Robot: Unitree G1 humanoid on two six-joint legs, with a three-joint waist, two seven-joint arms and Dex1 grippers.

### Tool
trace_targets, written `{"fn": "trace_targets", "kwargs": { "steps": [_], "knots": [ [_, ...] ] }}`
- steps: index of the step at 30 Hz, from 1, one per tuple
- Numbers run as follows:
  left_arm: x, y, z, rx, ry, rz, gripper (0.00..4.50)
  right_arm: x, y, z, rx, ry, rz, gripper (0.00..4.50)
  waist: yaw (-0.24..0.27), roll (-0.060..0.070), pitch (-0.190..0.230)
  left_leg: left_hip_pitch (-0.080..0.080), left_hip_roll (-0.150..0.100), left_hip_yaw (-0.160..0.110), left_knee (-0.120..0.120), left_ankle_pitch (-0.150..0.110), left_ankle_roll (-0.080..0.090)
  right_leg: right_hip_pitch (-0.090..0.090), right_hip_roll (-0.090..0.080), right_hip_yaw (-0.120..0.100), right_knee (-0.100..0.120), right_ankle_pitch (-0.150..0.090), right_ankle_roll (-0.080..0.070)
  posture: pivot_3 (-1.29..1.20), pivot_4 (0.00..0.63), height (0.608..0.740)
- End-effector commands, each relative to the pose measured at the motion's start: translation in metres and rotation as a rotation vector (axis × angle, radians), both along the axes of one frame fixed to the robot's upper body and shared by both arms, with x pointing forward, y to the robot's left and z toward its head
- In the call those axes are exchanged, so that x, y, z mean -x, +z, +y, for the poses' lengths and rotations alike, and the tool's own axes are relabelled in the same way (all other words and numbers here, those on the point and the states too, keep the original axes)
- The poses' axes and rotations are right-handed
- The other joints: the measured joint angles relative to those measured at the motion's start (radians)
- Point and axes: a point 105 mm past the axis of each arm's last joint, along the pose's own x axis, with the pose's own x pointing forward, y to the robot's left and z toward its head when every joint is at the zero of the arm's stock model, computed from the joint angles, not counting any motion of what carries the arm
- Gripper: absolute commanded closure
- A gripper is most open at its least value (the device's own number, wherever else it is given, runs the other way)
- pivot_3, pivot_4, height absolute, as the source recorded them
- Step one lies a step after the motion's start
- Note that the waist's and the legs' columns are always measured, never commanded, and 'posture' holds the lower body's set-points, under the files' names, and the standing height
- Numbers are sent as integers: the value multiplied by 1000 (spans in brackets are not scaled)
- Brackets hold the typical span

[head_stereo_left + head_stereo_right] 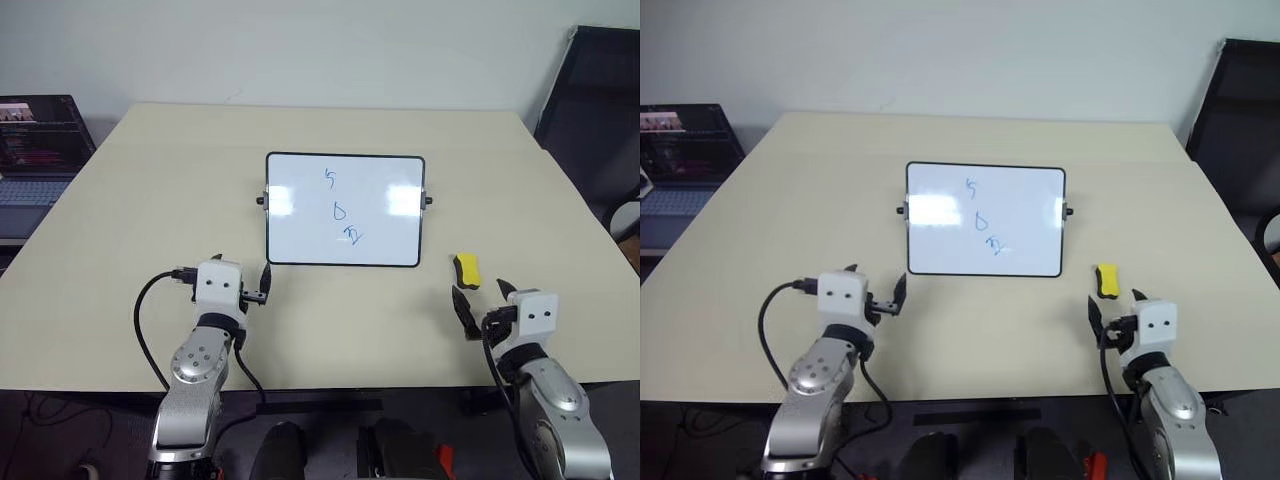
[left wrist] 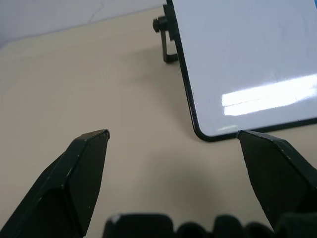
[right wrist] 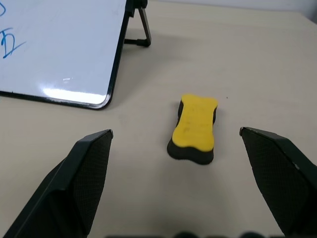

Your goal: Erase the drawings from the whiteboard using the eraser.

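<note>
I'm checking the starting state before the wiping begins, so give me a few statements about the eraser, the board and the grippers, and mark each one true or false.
1. The eraser lies on the table, beside the whiteboard and apart from it. True.
2. The right gripper is shut on the eraser. False: its fingers stand open and empty, with the eraser on the table ahead of them.
3. Three blue drawings are on the whiteboard. True.
4. The whiteboard lies flat on the table. False: it stands tilted on a stand behind it.
5. The left gripper is open, near the whiteboard's lower corner. True.
</note>
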Motion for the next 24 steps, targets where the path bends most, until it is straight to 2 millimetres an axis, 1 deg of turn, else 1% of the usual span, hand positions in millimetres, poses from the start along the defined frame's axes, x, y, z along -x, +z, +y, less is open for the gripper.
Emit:
{"fn": "trace_targets", "kwargs": {
  "steps": [1,5,9,13,15,17,19,21,23,24],
  "knots": [
    [4,14,-1,-3,13,-51,0,0,22,1,-1,3,-69,12,0,0,0,0,0,0,0,0,0,0,0,0,0,0,0,0,150,740],
    [4,8,-3,8,13,-37,0,1,24,0,-15,-12,-70,12,0,0,0,0,0,0,0,0,0,0,0,0,0,0,0,0,150,740],
    [0,18,-9,14,-40,-69,0,4,33,6,-46,12,-76,12,0,0,0,0,0,0,0,0,0,0,0,0,0,0,0,0,150,740],
    [-2,21,-2,-22,-44,-96,0,2,35,4,-17,-12,-53,12,0,0,0,0,0,0,0,0,0,0,0,0,0,0,0,0,150,740],
    [-5,29,-1,-43,-67,-128,0,-3,42,5,-31,-29,-52,12,-1,0,0,0,0,0,0,0,0,0,0,0,0,0,0,0,150,740],
    [-6,35,0,-42,-120,-141,0,-5,47,10,-56,-34,-33,12,0,0,0,0,0,0,0,0,0,0,0,0,0,0,0,0,150,740],
    [-6,38,1,-29,-223,-126,0,-7,50,11,-56,-65,-10,12,0,0,0,0,0,0,0,0,0,0,0,0,0,0,0,0,150,740],
    [-9,45,-1,-6,-329,-104,0,-10,60,8,-58,-88,-16,12,0,1,0,0,1,0,0,0,0,0,1,-1,0,0,-1,0,150,740],
    [-12,53,-2,24,-398,-96,0,-11,66,9,-41,-87,-8,12,0,1,0,0,0,0,0,0,0,-1,1,-1,0,0,-1,0,150,740],
    [-14,58,-12,31,-496,-83,0,-13,69,8,-34,-76,-7,12,0,1,0,0,0,0,0,0,0,-1,1,-2,0,0,-1,0,150,740]
  ]
}}
